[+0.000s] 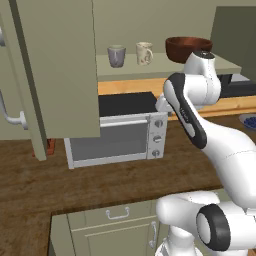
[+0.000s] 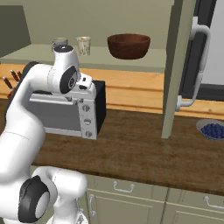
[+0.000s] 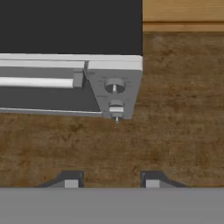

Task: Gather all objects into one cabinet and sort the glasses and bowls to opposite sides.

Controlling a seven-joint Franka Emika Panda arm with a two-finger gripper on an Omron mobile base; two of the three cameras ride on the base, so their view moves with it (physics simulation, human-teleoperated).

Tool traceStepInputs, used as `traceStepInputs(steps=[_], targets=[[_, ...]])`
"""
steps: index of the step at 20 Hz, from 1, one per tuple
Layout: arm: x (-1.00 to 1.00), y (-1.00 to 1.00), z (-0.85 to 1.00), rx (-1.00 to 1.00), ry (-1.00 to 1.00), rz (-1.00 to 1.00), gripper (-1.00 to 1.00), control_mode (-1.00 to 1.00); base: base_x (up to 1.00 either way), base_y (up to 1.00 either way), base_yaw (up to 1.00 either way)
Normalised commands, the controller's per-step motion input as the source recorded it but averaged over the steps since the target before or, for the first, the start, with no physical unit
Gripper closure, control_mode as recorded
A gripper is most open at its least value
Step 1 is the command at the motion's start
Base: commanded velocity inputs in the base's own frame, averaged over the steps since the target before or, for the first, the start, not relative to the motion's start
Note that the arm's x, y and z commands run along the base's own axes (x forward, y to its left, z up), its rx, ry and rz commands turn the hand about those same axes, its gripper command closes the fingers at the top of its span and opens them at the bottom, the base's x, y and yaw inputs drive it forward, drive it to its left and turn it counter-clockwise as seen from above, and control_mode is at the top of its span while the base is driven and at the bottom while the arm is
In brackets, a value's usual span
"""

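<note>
Fingers (image 3: 108,180): seen spread apart, nothing pinched, above the worktop (image 3: 175,131).
Shelf (image 2: 144,61): bowl (image 2: 128,46) and two mugs were stood.

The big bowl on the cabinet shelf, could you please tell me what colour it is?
The bowl is dark reddish-brown, wood-like; clearest in the right base view.

Flat, even, moderately bright rendered light with no glare, only soft shading under the cabinet door (image 1: 55,70) at 9 o'clock and beside the oven (image 3: 114,89), everything uniformly slightly soft, no edge distortion.
</note>
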Motion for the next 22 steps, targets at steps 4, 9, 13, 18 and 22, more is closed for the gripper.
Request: traceStepInputs(steps=[4, 9, 13, 18, 22], targets=[[0.0, 0.01, 0.0, 0.0, 0.02, 0.0, -1.0, -1.0, 0.0, 0.0, 0.0], [0.0, 0.0, -0.11, 0.0, 0.16, 0.0, -1.0, -1.0, 0.0, 0.0, 0.0], [0.26, -0.19, -0.22, 0.0, 0.27, 0.29, -1.0, -1.0, 0.0, 0.0, 0.0], [0.05, -0.04, 0.0, 0.0, 0.04, 0.22, -1.0, -1.0, 0.0, 0.0, 0.0], [-0.87, 0.0, -0.13, 0.0, -0.11, 0.0, -1.0, -1.0, 0.0, 0.0, 0.0]])
